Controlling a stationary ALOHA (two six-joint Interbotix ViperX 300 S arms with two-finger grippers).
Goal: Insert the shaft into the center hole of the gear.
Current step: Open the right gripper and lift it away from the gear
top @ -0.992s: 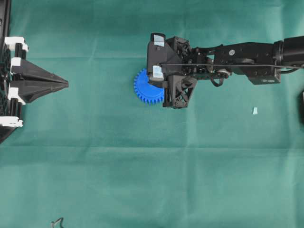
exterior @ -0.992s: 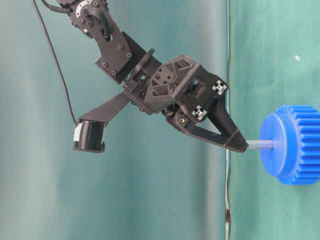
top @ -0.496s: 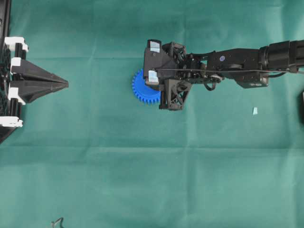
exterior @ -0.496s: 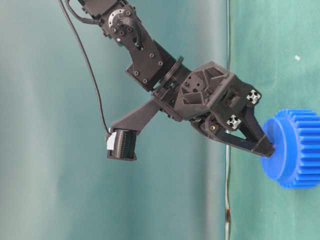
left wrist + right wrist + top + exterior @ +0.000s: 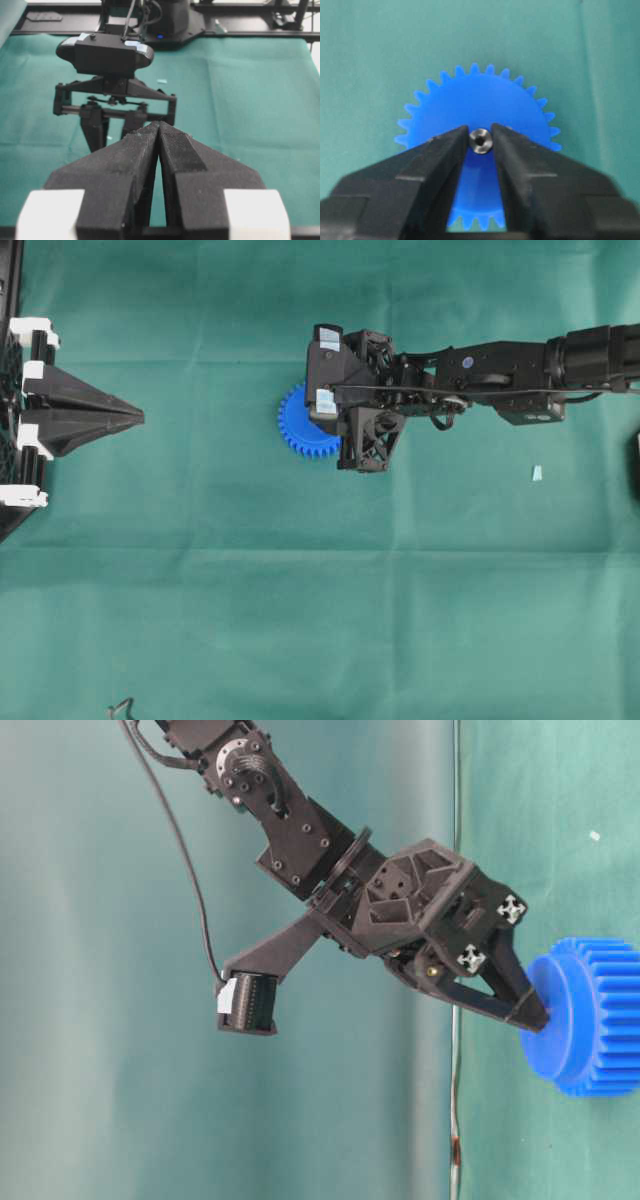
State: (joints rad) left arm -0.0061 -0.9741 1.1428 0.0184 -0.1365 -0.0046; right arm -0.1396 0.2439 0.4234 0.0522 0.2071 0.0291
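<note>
Shaft (image 5: 481,140) now sunk in gear (image 5: 477,100); right fingers (image 5: 450,155) parted.

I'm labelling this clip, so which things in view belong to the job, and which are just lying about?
Part of the job:
- gear
- shaft, seated in the gear's center hole
- right gripper, jaws flanking the shaft

Lying about:
- pale-blue scrap
- left gripper, parked far off
- green cloth

No readable text, label, brand, number or sign shows in any view.
</note>
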